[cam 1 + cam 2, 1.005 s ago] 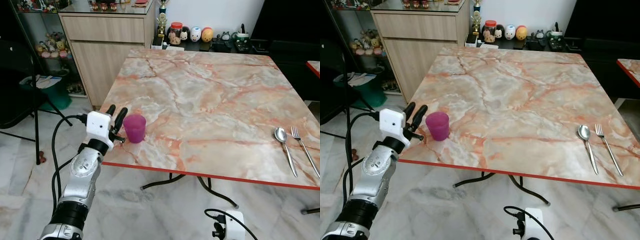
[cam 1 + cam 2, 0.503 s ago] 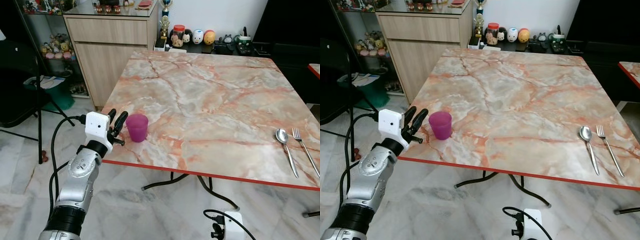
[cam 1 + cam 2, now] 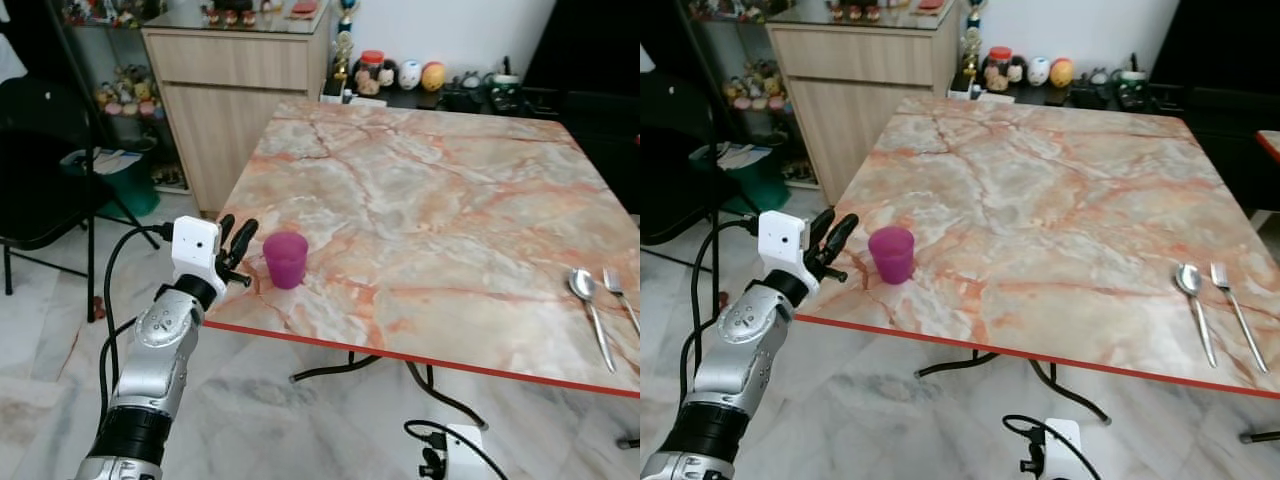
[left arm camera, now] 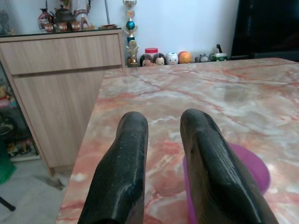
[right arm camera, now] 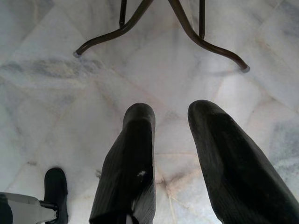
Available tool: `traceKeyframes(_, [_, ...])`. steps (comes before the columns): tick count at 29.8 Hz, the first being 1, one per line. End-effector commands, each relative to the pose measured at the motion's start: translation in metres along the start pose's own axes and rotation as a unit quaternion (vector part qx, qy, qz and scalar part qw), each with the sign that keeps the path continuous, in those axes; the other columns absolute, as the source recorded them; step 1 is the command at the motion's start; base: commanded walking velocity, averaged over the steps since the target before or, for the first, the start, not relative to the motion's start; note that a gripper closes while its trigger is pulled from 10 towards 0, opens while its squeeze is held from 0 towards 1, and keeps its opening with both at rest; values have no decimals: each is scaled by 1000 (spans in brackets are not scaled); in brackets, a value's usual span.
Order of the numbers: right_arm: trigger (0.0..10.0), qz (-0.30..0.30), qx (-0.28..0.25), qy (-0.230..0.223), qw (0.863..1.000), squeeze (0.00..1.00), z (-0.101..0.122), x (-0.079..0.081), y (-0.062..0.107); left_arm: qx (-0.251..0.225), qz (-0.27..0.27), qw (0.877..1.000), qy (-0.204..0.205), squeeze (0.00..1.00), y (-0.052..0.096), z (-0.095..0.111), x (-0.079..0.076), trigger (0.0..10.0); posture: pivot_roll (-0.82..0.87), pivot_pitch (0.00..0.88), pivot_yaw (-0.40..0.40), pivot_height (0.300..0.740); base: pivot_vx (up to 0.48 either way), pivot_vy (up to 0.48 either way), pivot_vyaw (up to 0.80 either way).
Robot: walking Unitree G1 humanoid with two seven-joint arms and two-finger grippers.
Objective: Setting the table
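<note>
Left gripper point(image 3: 236, 232), fingers narrowly parted, is hovering at nine o'clock of a purple plastic cup point(image 3: 286, 260) on the orange-veined marble table point(image 3: 440, 210).

Bright, even indoor light; soft glare on the table point(image 3: 430, 190) top's far part; close fingers point(image 4: 121, 182) slightly blurred; dim under it.

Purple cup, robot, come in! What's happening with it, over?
Left gripper open, beside the purple cup, not touching. Cup upright near the table edge. Right gripper open, hanging idle. Spoon and fork far off.
</note>
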State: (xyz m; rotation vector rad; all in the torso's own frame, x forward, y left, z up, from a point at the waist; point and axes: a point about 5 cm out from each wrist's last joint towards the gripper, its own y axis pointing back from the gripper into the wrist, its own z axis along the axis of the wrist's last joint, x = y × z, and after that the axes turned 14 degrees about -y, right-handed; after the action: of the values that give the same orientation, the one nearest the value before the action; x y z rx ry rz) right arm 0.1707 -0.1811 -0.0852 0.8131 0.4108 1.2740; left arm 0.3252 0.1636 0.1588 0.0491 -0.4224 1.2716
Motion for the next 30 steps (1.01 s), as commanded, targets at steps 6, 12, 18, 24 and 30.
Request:
traceKeyframes(6, [10000, -10, 8, 2, 1000, 0, -5, -4, 2, -10, 7, 1000, 1, 0, -1, 5, 5, 10000, 101, 0, -41, 707, 336, 0, -464])
traceKeyframes(12, [10000, -7, 12, 3, 1000, 0, -6, -4, 2, -14, 14, 1000, 2, 0, -1, 7, 8, 10000, 104, 0, -44, 707, 95, 0, 0])
traceKeyframes(18, [10000, -13, 16, 3, 1000, 0, -7, -5, 2, -18, 15, 1000, 6, 0, -1, 8, 8, 10000, 103, 0, -45, 694, 0, 0, -144])
traceKeyframes(24, [10000, -9, 16, 4, 1000, 0, -7, -5, 2, -20, 18, 1000, 4, 0, -1, 9, 10, 10000, 105, 0, -45, 661, 0, 0, -431])
traceKeyframes(30, [10000, -6, 15, 5, 1000, 0, -7, -5, 2, -22, 20, 1000, 2, 0, -1, 11, 13, 10000, 107, 0, -46, 661, 0, 0, 0])
